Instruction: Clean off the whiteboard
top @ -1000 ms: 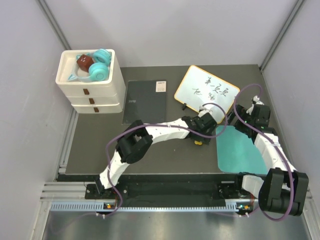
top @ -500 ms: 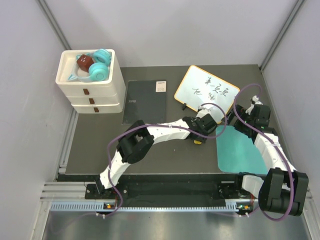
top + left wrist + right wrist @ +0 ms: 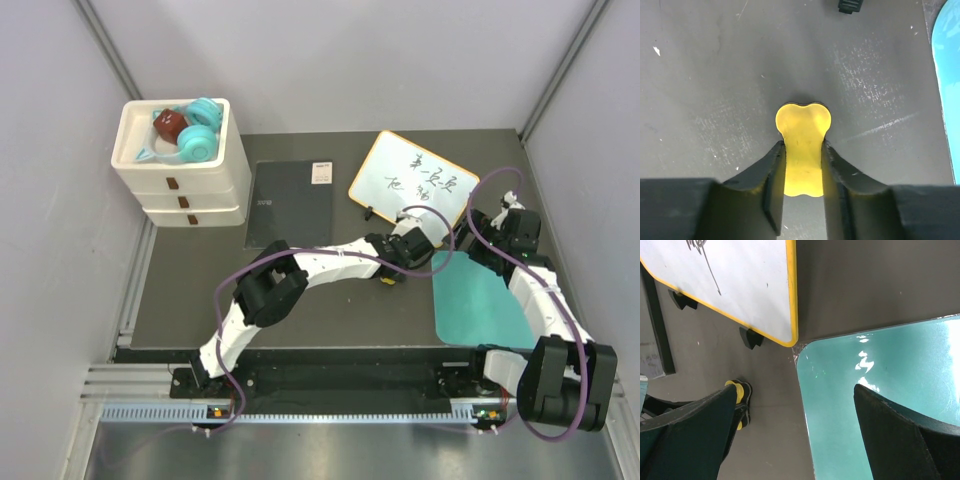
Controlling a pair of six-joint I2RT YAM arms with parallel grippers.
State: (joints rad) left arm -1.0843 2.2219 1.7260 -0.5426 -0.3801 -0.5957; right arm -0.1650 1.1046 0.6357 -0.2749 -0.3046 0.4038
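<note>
Dark desk [image 3: 200, 280] below me, and at its far right the whiteboard [image 3: 400, 175] lies face up, handwriting across it, nothing wiped yet. Its near corner sits right at the corner of the teal mat [image 3: 480, 300]. The right gripper [image 3: 795, 387] hangs over that spot with jaws spread wide and empty, parked clear, I'd say. The left gripper [image 3: 802, 145] is low over bare desk just near of the board, jaws pinching a yellow bone-shaped block [image 3: 803, 120], likely the wiper. There's open desk to its left; the board's feet and rim are just ahead.
</note>
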